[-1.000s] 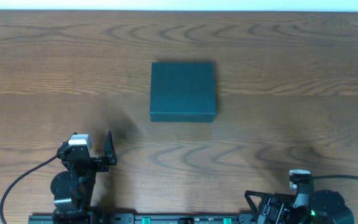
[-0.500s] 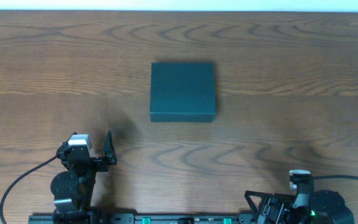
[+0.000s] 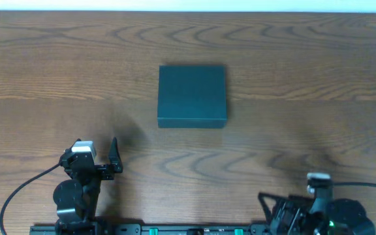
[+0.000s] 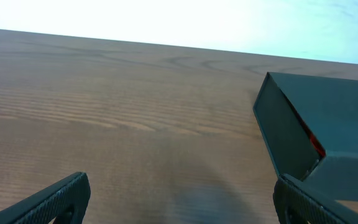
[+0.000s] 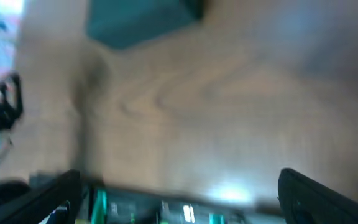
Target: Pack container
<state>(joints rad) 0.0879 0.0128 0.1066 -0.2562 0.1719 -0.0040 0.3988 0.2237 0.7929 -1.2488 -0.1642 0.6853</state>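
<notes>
Two grippers sit at the near edge of the table point(image 4: 104, 99), and neither of them has anything in it. On the left, the left gripper point(image 4: 182, 185) has its jaws spread wide, with only bare wood between them. The container point(image 4: 334, 118) lies ahead of it and to its right, well apart, flat on the table with the lid down. At the corner nearest to this gripper a thin gap shows a red spot point(image 4: 316, 144); what it is I cannot tell.

I judge the box to be light cardboard, stiff at the corners but easy to dent in the middle of a wall. Its matte skin should not slip much. It looks too broad to take across the body, so the better hold is probably the thin front edge of the flap lid, while the other arm steadies a side.

The right gripper point(image 5: 179, 177) is blurred, yet its jaws also appear far apart and empty, with the container ahead and to its left.
</notes>
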